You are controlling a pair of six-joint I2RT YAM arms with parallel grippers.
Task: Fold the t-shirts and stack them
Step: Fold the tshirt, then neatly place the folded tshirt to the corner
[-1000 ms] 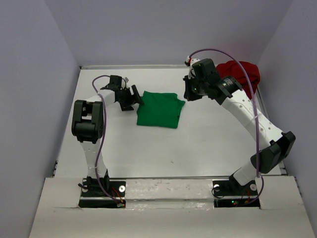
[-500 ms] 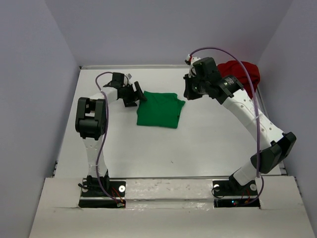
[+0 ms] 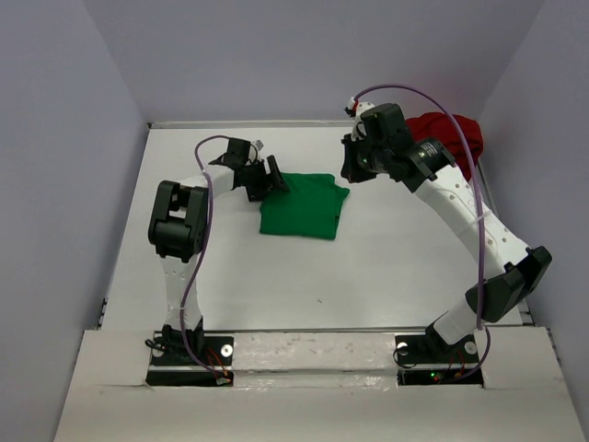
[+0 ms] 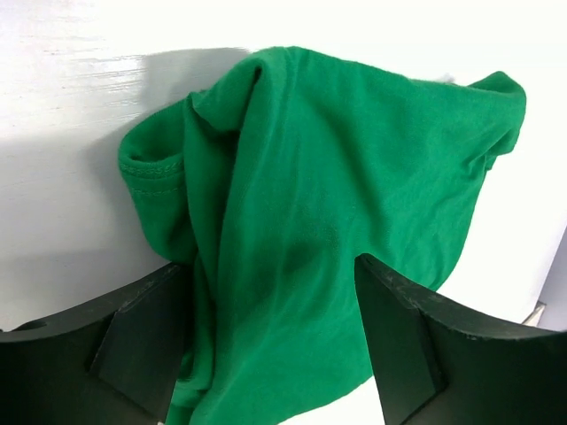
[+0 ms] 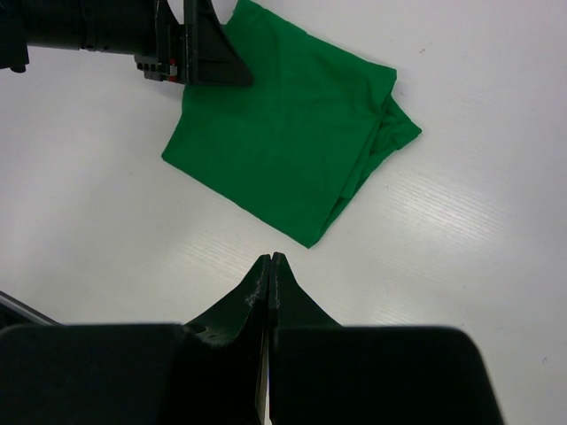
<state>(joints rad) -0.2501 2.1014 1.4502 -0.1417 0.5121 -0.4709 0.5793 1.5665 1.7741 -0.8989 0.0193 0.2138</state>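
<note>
The bright green t-shirt [image 3: 306, 208] lies folded on the white table, mid-back. My left gripper [image 3: 274, 179] is open at the shirt's left edge, and the wrist view shows green cloth [image 4: 337, 195] bunched between the two black fingers [image 4: 142, 345]. My right gripper [image 3: 354, 171] hangs shut above the table near the shirt's far right corner, holding nothing. In its wrist view the shut tips [image 5: 270, 259] point at the green t-shirt [image 5: 283, 142], with the left gripper [image 5: 204, 62] at the cloth's top edge. The dark red t-shirt [image 3: 453, 136] is crumpled at the back right, partly behind the right arm.
Grey walls close in the table on the left, back and right. The table's raised back edge [image 3: 276, 122] runs behind both grippers. Both arm bases [image 3: 189, 350] stand at the near edge, with purple cables looping along each arm.
My left gripper has moved right over the green t-shirt's left edge, nudging the shirt slightly right. The right arm has barely moved and stays shut.
</note>
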